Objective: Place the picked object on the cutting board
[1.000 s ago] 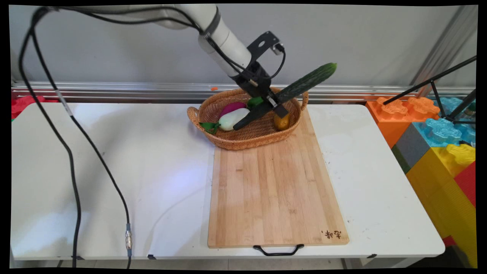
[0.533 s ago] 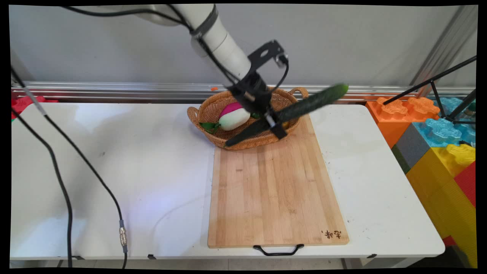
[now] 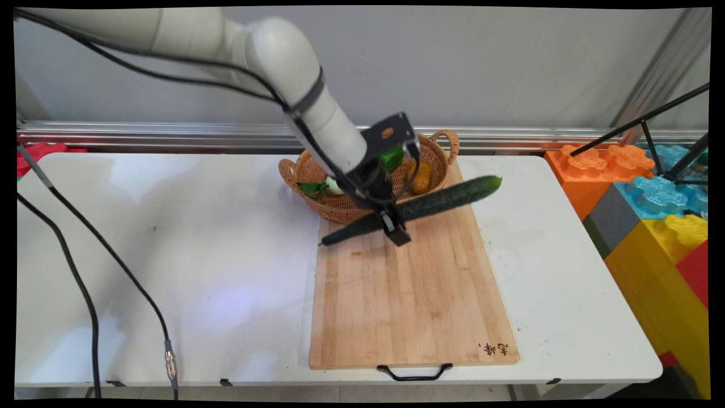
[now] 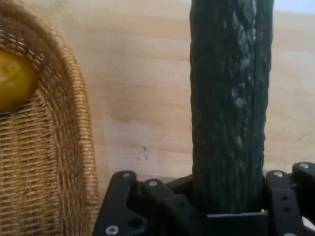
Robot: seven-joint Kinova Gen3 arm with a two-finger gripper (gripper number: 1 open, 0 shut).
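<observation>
Dark-green cucumber (image 3: 416,207) sits pinched mid-length in the hand (image 3: 395,228). Its long axis lies crosswise over the wooden board's (image 3: 408,306) far end, beside the basket (image 3: 340,211).

Long dark-green cucumber (image 3: 419,207), tilted, airborne over the wooden cutting board (image 3: 408,300)

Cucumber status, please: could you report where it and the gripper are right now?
Gripper shut on cucumber. Cucumber held aloft, tilted, over cutting board's far end. Wicker basket just behind; nothing on board beneath.

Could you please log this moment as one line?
gripper: shut on cucumber | above cutting board | basket behind
</observation>
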